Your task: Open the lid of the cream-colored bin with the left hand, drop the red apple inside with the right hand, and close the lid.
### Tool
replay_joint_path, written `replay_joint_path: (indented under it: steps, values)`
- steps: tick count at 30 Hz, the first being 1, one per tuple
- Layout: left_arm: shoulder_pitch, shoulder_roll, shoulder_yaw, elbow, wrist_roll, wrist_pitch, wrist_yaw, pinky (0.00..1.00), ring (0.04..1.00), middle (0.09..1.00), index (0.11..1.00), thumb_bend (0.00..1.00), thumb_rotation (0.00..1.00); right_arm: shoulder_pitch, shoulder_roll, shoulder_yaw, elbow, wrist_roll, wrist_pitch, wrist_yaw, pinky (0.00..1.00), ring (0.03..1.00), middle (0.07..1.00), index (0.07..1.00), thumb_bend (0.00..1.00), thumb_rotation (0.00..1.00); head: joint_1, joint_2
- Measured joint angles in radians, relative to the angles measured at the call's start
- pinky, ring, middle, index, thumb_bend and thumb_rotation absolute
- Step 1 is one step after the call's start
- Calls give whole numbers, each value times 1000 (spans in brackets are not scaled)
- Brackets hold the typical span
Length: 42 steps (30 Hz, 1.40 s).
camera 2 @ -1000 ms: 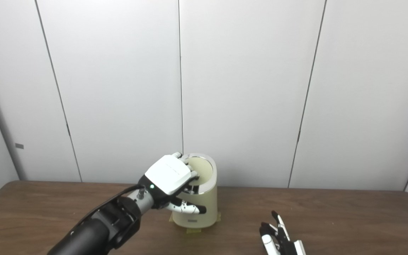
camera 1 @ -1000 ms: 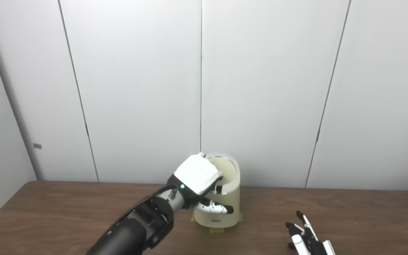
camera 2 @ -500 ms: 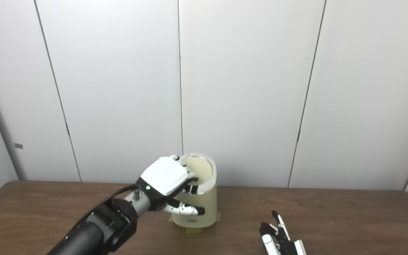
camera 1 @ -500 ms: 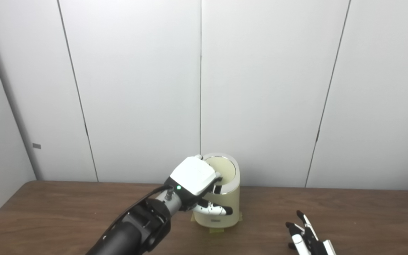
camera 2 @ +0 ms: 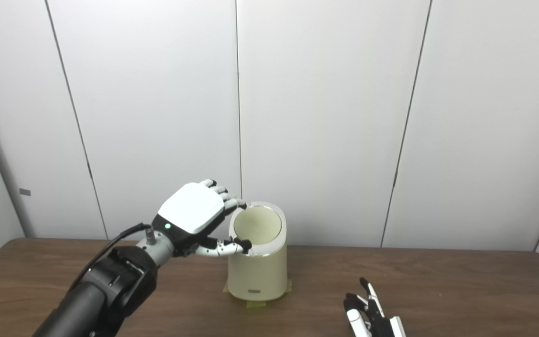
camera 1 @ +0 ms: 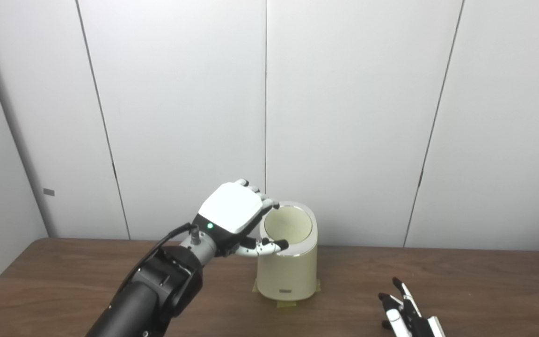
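Left eye view: the cream-colored cylindrical bin with a shiny metal rim [camera 1: 288, 262] stands upright on the dark brown wooden table [camera 1: 63, 281], close to the white panelled wall [camera 1: 344, 117] behind it, with bits of yellowish tape at its base. Its round cream lid [camera 1: 287, 226] sits flat within the rim, closed. The left hand [camera 1: 234, 215], white-backed with a green indicator light at the wrist, is raised at the bin's upper left edge; it holds nothing, its fingers [camera 2: 225, 195] loosely curled above the rim to the left of the lid and its thumb reaching across the front-left of the rim. Whether the thumb tip touches the rim cannot be resolved. The black forearm runs down from the bin's left to the bottom edge of the picture. The right hand [camera 1: 403, 313] is held low above the table, well to the right of the bin and nearer the camera, empty, fingers spread and pointing away from the camera; only part of it is in view. The red apple is not visible in either eye view; its location cannot be told.
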Motion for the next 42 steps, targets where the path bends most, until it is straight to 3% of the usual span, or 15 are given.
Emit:
replay_joint_path:
  steps: [4,9,12,16,21,24,28,32,38,42]
  values:
    - [54,-22,61,-38,-54,18,41,814,859,857,856,459,799,1,-1,-1,-4,1,-1,1,868,876,839,966,470,1000,0,-2]
    - [131,-35,113,-97,-83,63,43,816,851,856,858,455,761,3,-2,-1,-17,0,7,7,861,869,837,962,488,1000,0,2]
    - [177,-45,153,-147,-119,86,50,764,840,850,852,439,737,4,-3,-1,-19,0,6,11,804,856,834,959,492,1000,0,2]
    - [272,-64,207,-174,-213,117,56,771,854,862,851,438,726,21,-3,-4,-48,4,17,22,755,852,841,961,496,1000,-3,3]
    - [398,-127,330,-192,-434,217,49,794,879,883,870,371,724,40,-2,-11,-93,25,41,40,726,839,842,956,482,1000,-11,9]
    - [453,-173,421,-212,-603,237,63,807,870,871,883,356,771,42,-1,-7,-130,31,46,49,724,828,839,949,488,1000,-11,12]
    - [522,-223,493,-238,-770,277,98,873,888,885,914,319,807,42,-1,-8,-155,34,50,58,715,823,845,947,470,1000,-12,14]
    - [588,-231,502,-248,-876,277,115,883,906,904,931,314,855,42,-1,-12,-162,43,50,59,714,840,864,950,456,992,-14,26]
    - [651,-239,503,-247,-958,265,178,901,913,913,931,373,936,43,-1,-23,-169,70,49,62,742,858,880,950,471,970,-14,38]
    - [673,-254,490,-238,-1005,233,206,875,894,898,923,358,949,44,0,-25,-188,76,49,62,742,860,884,948,447,960,-11,55]
